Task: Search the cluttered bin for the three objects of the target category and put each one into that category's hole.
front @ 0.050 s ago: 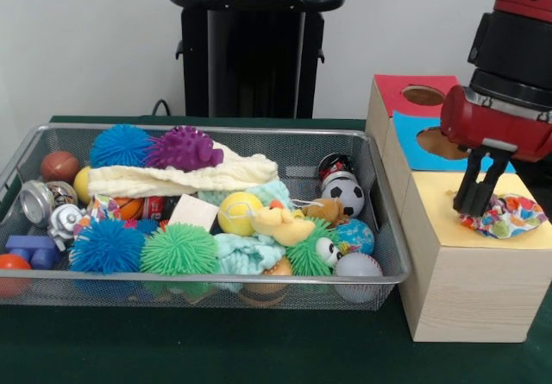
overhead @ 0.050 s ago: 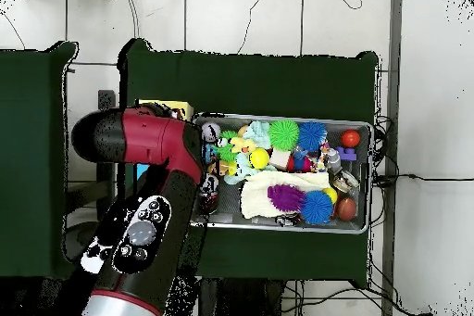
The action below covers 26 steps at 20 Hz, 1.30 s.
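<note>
Claw (front @ 0.050 s ago: 479, 201) down over the yellow-topped box (front @ 0.050 s ago: 470, 267), fingers close together and pinching a colourful cloth (front @ 0.050 s ago: 507, 216) that sits bunched at the hole. Looks like one piece mid-delivery — not yet dropped through. Wire bin (front @ 0.050 s ago: 384, 229) beside the box crowded with spiky balls, a soccer ball (front @ 0.050 s ago: 348, 196), a cream cloth (front @ 0.050 s ago: 181, 177) and a light-blue cloth (front @ 0.050 s ago: 246, 253) — probably more cloth to fetch.

In the overhead view the red arm (overhead @ 0.050 s ago: 139, 196) covers nearly all of the wooden box (overhead @ 0.050 s ago: 171, 107), and the hand itself is hidden beneath it. From the front, the hand (front @ 0.050 s ago: 479, 196) blocks part of the patterned cloth (front @ 0.050 s ago: 509, 216); the arm runs off the top right edge.
</note>
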{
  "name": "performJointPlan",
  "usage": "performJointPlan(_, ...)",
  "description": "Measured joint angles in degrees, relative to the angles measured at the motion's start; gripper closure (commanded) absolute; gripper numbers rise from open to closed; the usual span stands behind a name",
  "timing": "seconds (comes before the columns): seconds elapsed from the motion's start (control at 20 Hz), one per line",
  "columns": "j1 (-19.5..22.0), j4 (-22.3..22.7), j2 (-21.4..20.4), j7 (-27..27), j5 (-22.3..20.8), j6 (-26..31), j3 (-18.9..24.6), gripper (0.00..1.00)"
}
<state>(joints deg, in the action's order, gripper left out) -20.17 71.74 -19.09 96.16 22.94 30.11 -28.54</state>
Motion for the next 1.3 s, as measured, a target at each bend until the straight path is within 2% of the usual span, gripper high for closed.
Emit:
performJointPlan(0.3,0.1,1.1,-0.5,0.0,0.0,-1.2,1.1,1.0)
performJointPlan(1.3,0.0,1.1,-0.3,0.0,0.0,-1.3,0.6,1.0)
